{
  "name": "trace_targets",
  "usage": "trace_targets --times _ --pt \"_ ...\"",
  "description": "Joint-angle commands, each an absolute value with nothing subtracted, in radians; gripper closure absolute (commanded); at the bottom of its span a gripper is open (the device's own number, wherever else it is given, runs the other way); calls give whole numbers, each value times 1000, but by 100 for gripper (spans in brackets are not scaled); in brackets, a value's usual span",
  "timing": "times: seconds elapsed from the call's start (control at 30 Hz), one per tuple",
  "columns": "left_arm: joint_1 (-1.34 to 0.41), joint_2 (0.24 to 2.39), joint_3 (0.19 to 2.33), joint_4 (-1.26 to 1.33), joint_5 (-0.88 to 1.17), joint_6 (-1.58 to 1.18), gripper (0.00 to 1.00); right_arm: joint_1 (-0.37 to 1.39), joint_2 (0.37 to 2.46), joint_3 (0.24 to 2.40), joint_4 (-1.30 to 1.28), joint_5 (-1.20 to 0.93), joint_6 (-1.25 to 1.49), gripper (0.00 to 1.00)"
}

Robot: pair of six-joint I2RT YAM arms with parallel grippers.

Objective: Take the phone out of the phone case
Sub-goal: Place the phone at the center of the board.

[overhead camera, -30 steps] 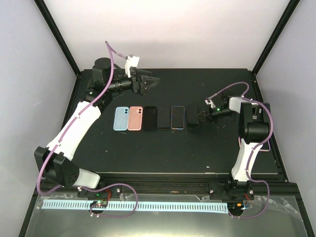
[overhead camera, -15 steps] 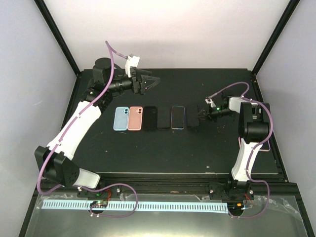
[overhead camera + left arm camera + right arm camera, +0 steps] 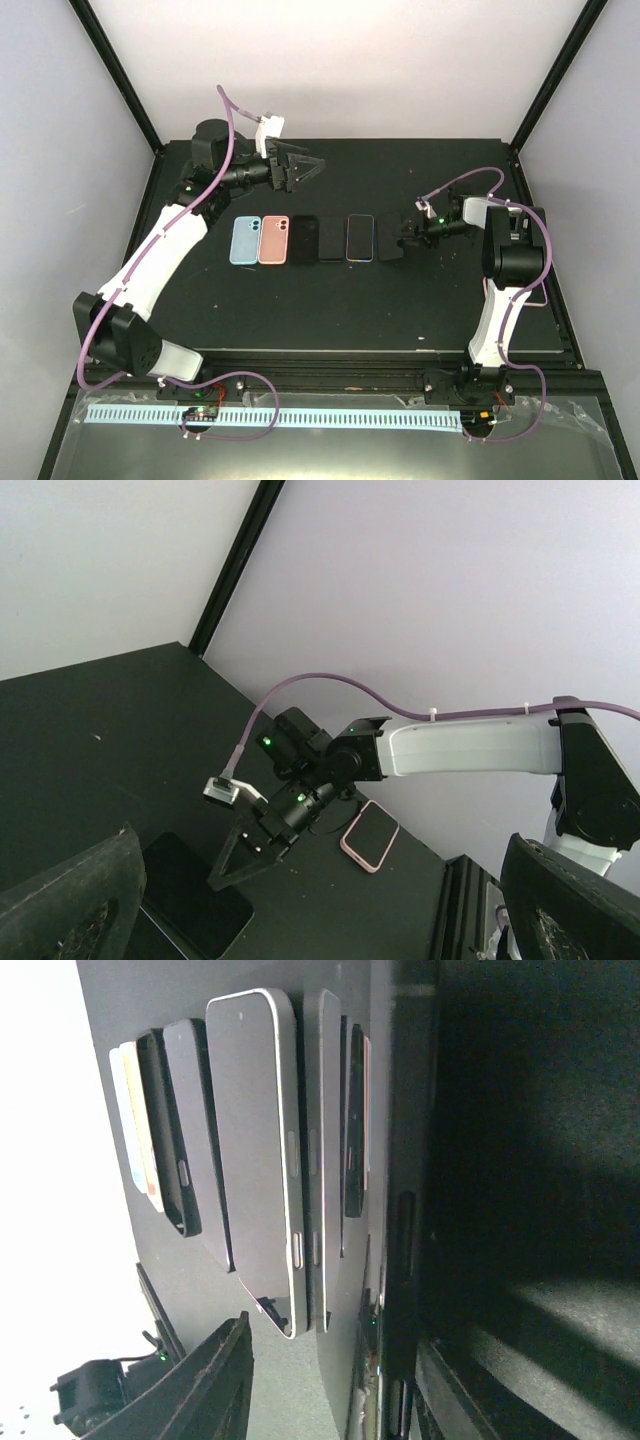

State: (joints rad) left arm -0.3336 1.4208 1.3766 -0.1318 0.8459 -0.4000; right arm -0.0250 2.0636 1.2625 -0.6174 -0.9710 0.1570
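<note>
Right pincer [image 3: 408,232] parted since earlier, seemingly releasing black phone case [image 3: 391,243].

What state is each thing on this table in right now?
left fingers: wide open, empty, in the air.
right fingers: parted, at the rightmost item's end.
rightmost item: black, tilted up.
phone: lying flat, untouched.
pink case: lying flat, untouched.
blue case: lying flat, untouched.

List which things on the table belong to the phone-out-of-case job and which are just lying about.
Job: black phone-shaped slab at the row's right end (phone or case, unclear); right gripper at it.
Lying about: light blue phone case; salmon-pink phone case; two black flat slabs; pale-screened phone. Left gripper raised, open.
</note>
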Motion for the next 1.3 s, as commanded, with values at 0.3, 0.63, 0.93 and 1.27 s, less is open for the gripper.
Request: trace_targets --times 0.3,0.63,0.93,1.27 --pt "-325 1422 1369 -88 855 -417 1 -32 1946 1263 -647 -907 120 26" --pt "-325 1411 1361 -87 854 -416 1 -31 1863 1311 -787 -824 -11 4" --pt "-325 1372 1328 -73 860 -410 1 -39 1647 1315 -990 -615 -322 3" --pt "-325 1367 1325 -18 928 -455 1 -78 1441 1281 -1193 -389 -689 0"
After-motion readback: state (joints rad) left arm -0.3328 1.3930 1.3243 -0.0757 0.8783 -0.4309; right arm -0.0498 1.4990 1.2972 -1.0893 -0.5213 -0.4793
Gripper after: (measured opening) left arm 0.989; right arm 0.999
